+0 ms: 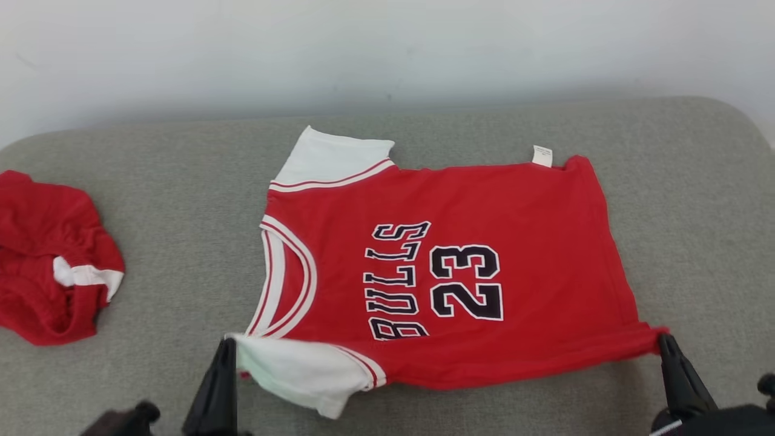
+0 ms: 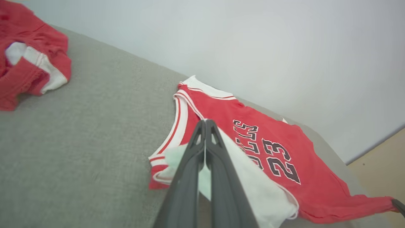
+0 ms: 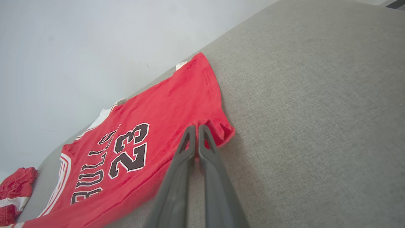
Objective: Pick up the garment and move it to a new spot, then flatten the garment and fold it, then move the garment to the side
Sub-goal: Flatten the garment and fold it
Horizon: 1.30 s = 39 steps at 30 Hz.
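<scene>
Closest to you, at the bottom edge of the head view, your two grippers each have a bit of the jersey (image 1: 514, 212). The left gripper (image 1: 228, 342) has its fingers clenched on the near white sleeve (image 1: 296, 369); in the left wrist view white cloth is pinched between the closed tips of the left gripper (image 2: 205, 122). Over on your right, the right gripper (image 1: 664, 338) is clamped on the near hem corner (image 1: 648, 342), which is drawn out to a point; the right wrist view shows the right gripper (image 3: 196, 126) with its tips together on that red corner.

Beyond them, the jersey spreads front side up across the middle of the gray fabric cushion (image 1: 181, 200), neckline toward your left, hem toward your right, with BULLS and 23 reading sideways. Its far white sleeve (image 1: 330, 160) lies flat at the back left, and a small white label (image 1: 542, 155) pokes out at the far edge.

Well apart on your left, a second red garment (image 1: 42, 260) with white trim lies crumpled at the cushion's edge. Past the cushion rises a pale wall (image 1: 387, 54).
</scene>
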Motion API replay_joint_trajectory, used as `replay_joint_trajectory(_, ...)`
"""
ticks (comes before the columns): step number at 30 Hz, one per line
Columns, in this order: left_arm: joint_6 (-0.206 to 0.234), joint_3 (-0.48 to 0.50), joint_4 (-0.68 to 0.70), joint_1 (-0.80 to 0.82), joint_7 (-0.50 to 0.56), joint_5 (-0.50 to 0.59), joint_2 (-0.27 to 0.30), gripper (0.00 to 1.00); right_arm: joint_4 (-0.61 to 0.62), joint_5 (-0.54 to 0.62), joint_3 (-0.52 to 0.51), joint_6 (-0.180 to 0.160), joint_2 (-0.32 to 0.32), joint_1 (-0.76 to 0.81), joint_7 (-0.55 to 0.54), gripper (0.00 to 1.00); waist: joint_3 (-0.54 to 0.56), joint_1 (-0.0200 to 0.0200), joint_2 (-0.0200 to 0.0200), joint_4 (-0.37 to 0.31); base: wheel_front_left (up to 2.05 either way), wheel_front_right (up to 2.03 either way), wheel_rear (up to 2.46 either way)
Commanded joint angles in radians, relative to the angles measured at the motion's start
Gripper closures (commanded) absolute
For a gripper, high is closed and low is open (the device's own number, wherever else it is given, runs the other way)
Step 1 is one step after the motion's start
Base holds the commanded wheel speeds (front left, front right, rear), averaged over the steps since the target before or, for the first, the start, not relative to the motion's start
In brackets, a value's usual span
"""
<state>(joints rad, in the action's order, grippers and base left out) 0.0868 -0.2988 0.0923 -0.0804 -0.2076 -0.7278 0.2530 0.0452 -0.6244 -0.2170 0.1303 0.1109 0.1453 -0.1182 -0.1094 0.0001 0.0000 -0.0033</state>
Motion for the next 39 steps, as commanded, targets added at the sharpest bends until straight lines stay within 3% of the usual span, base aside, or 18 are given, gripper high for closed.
replay_joint_trajectory(1,-0.009,0.001,0.001,0.035,0.008,0.013,0.011,1.0,0.005,-0.008,0.008,0.001,0.003,-0.023,-0.004,1.0,-0.021,-0.0001,0.0,-0.028,0.0,0.0,0.0)
replay_joint_trajectory(7,-0.045,-0.002,-0.054,0.205,0.06,0.026,0.044,1.0,-0.036,0.005,0.054,0.001,0.033,-0.142,-0.03,1.0,-0.071,-0.0001,0.0,-0.074,0.0,0.0,0.0)
replay_joint_trajectory(15,-0.089,0.006,-0.247,0.437,0.11,0.015,0.059,1.0,-0.221,0.016,0.082,0.001,0.063,-0.345,-0.016,1.0,-0.152,-0.0001,0.0,-0.098,0.0,0.0,0.0)
replay_joint_trajectory(28,-0.157,-0.008,-0.532,0.594,0.045,0.035,0.052,1.0,-0.462,0.004,0.163,0.001,0.105,-0.53,0.087,1.0,-0.197,-0.0001,0.0,-0.102,0.0,0.0,0.0)
replay_joint_trajectory(29,-0.154,-0.017,-0.556,0.602,0.028,0.048,0.05,1.0,-0.477,-0.002,0.182,0.001,0.11,-0.537,0.107,0.87,-0.19,-0.0001,0.0,-0.099,0.0,0.0,0.0)
replay_joint_trajectory(30,-0.153,-0.021,-0.565,0.603,0.017,0.054,0.048,0.35,-0.484,-0.007,0.189,0.001,0.113,-0.538,0.118,0.28,-0.185,-0.0001,0.0,-0.099,0.0,0.0,0.0)
replay_joint_trajectory(31,-0.155,-0.025,-0.571,0.6,0.004,0.061,0.042,0.0,-0.491,-0.011,0.194,0.001,0.116,-0.533,0.133,0.0,-0.177,-0.0001,0.0,-0.096,0.0,0.0,0.0)
replay_joint_trajectory(39,-0.132,0.006,-0.541,0.51,-0.05,0.073,0.016,0.0,-0.474,-0.04,0.211,0.001,0.148,-0.444,0.221,0.0,-0.123,-0.0001,0.0,-0.075,0.0,0.0,0.0)
